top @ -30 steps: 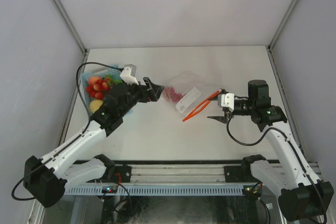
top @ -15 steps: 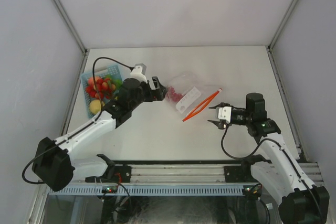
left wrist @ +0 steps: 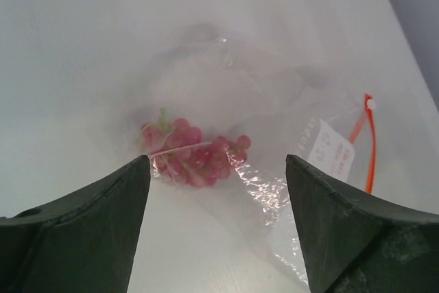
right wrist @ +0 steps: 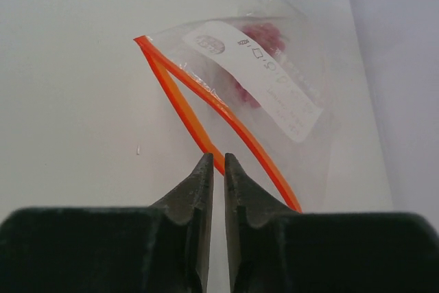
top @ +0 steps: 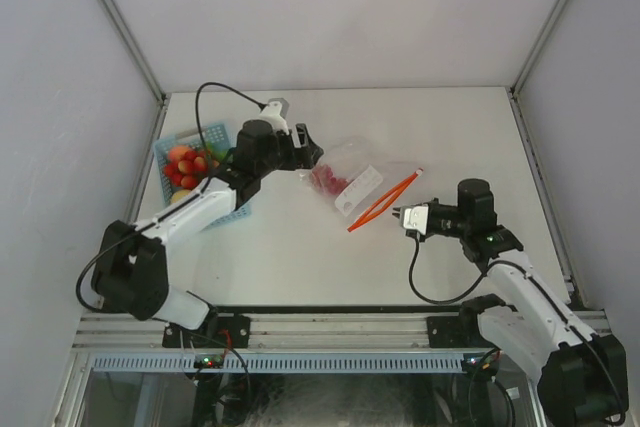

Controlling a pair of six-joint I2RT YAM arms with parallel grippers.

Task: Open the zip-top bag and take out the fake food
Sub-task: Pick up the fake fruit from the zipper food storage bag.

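The zip-top bag [top: 358,179] lies flat mid-table, clear and crinkly, with a white label [right wrist: 254,80]. Its red-orange zip strip [top: 383,201] is parted into two lines [right wrist: 180,104]. A red cluster of fake food [left wrist: 195,156] sits inside, at the bag's closed end. My left gripper [top: 312,155] hangs open at that end, its fingers on either side of the cluster in the left wrist view [left wrist: 216,162] and holding nothing. My right gripper [top: 398,215] is shut on nothing, its tips [right wrist: 218,159] just short of the zip strip.
A light-blue slotted basket [top: 215,134] at the left edge holds several red, green and orange fake food pieces [top: 188,163]. The left forearm crosses over it. White walls enclose the table on three sides.
The left arm swung forward and right, bringing its gripper to the bag's closed end. The right gripper dropped, slid left toward the zip strip, and its jaws shut.
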